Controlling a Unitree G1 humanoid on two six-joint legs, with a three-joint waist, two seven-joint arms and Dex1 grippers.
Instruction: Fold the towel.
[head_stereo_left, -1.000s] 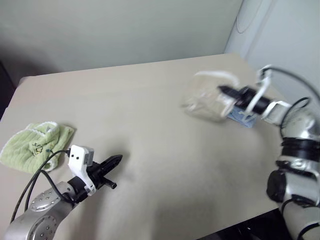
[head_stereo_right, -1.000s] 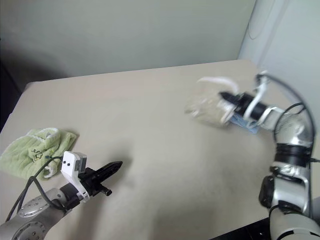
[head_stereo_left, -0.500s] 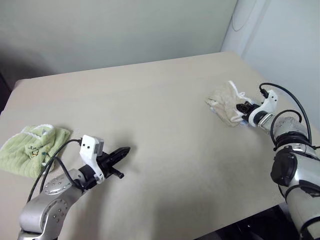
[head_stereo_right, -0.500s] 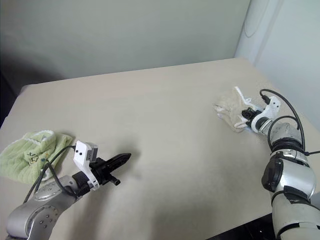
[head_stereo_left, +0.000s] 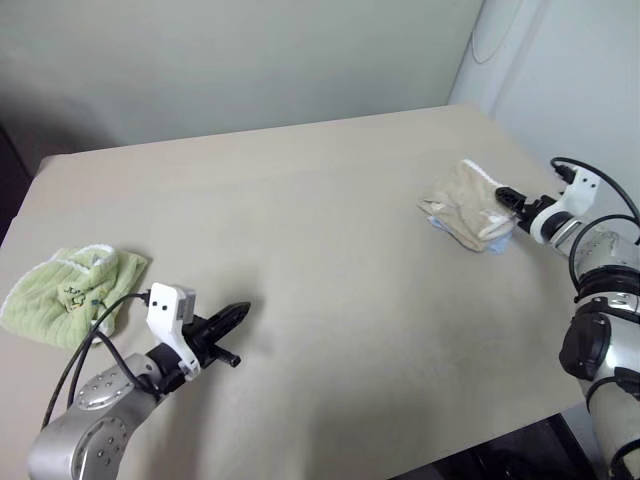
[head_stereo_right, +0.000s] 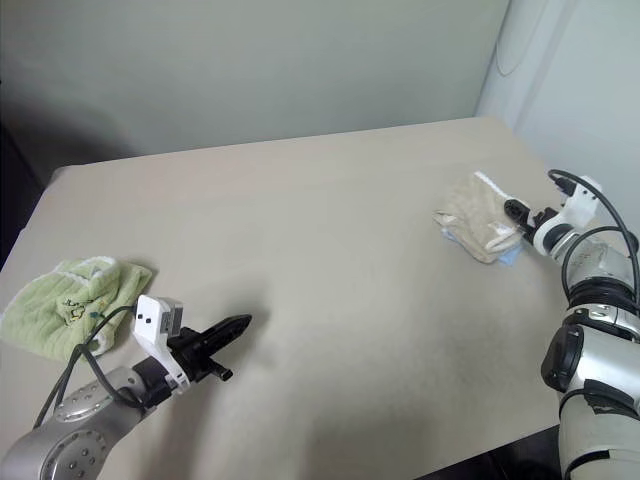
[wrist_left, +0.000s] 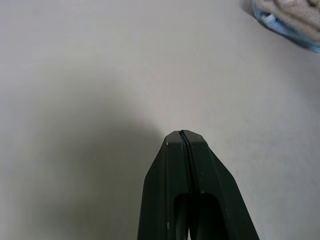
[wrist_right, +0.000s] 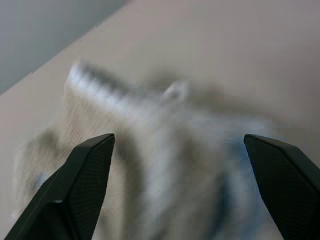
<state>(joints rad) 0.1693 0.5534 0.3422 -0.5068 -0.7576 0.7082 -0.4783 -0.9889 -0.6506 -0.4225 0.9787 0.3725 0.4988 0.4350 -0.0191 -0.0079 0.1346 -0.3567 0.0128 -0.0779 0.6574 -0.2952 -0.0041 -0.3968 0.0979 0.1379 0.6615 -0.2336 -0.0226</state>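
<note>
No text, label, brand, number or sign can be read anywhere.

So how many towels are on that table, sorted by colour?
Beige towel: 1, bunched up near the table's right edge
Light-blue towel: 1, peeking out from under the beige one
Light-green towel: 1, crumpled at the table's left side
Total: 3 towels

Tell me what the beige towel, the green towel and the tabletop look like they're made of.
The beige towel: soft looped terry cloth, apparently cotton, matte, with a white corded edge; it lies rumpled in a heap. The green towel: the same kind of nubby terry, pale green, white-trimmed, crumpled. The table: a smooth, matte beige surface, possibly laminate or a fitted cover; the look leaves that open.
</note>
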